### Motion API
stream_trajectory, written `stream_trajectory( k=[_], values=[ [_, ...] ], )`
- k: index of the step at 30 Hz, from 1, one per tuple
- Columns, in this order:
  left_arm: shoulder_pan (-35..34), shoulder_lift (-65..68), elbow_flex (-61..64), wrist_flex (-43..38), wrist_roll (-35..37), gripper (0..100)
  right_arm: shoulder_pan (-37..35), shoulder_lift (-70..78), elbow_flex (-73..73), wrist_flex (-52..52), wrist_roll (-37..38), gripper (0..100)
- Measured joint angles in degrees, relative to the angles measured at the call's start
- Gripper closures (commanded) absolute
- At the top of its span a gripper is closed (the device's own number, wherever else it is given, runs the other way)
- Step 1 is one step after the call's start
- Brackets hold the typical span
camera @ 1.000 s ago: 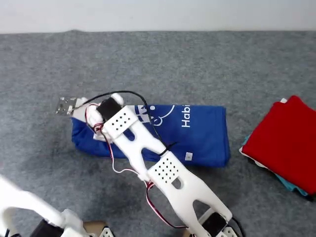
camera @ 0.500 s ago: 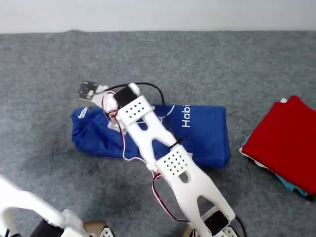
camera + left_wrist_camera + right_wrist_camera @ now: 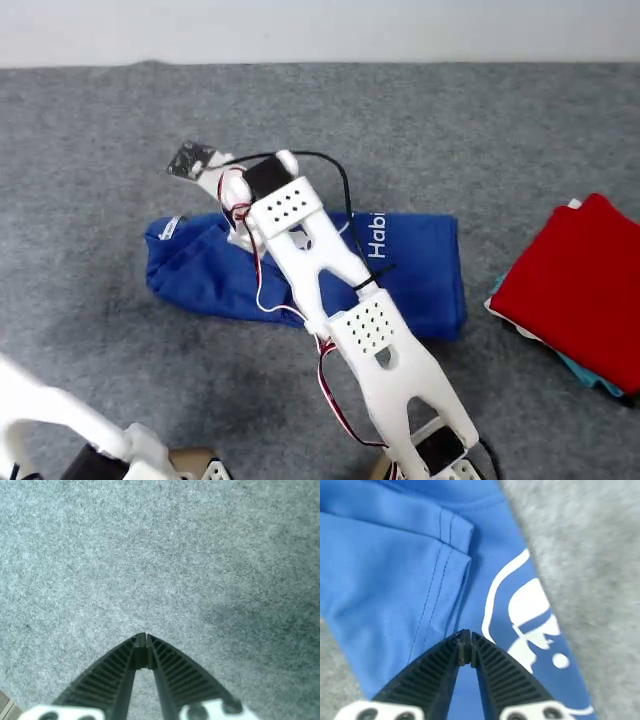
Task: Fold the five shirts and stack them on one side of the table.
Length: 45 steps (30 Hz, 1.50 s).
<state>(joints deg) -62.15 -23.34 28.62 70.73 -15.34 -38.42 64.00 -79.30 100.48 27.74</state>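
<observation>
Currently, the blue shirt point(image 3: 425, 275) is recorded lying across the middle of the grey table cover point(image 3: 420, 130). It is folded into a long band with its white print uppermost, and the end under the arm's wrist is rumpled rather than flat. The red shirt point(image 3: 580, 275) is noted at the table's right edge, well apart from the blue one, with a teal layer point(image 3: 585, 375) showing beneath it.

The right gripper point(image 3: 465, 641) is held just above the blue fabric, near a stitched hem point(image 3: 451, 530). Its jaws are closed tip to tip, and no cloth is seen pinched between them. The left gripper point(image 3: 146, 642) is likewise closed on nothing, over bare cover.

The fabric is judged light, thin and limp. It is expected to sag and unfold if lifted from a single point, and to drag on the rough cover. A pinch through all layers at a folded edge or hemmed corner is judged the safest hold, rather than the flat printed middle.
</observation>
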Motion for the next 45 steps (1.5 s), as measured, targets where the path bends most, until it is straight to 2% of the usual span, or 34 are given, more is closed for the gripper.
stream_trajectory(
  k=[5,13,23,31,34,41,45],
  values=[
    [0.00,0.00,0.00,0.35,0.00,99,0.35,-10.37,14.77,0.00,-1.85,98.9],
    [0.00,-2.11,0.00,6.95,-1.05,99,3.16,-31.21,42.64,0.00,-2.55,98.9],
    [0.00,-7.82,0.00,14.86,-8.09,99,18.81,-45.19,59.25,0.00,-6.42,98.9],
    [0.00,-10.81,0.00,21.36,-13.89,99,26.29,-56.53,72.62,-1.23,-10.11,98.7],
    [0.00,-10.81,0.00,22.42,-14.07,99,30.07,-59.34,79.65,-7.03,-12.48,96.7],
    [0.00,-10.81,2.37,22.42,-14.42,99,34.99,-60.57,94.95,-22.59,-21.19,79.9],
    [0.00,-10.81,3.52,22.42,-14.33,99,36.66,-60.66,96.88,-28.66,-24.35,78.2]
  ],
)
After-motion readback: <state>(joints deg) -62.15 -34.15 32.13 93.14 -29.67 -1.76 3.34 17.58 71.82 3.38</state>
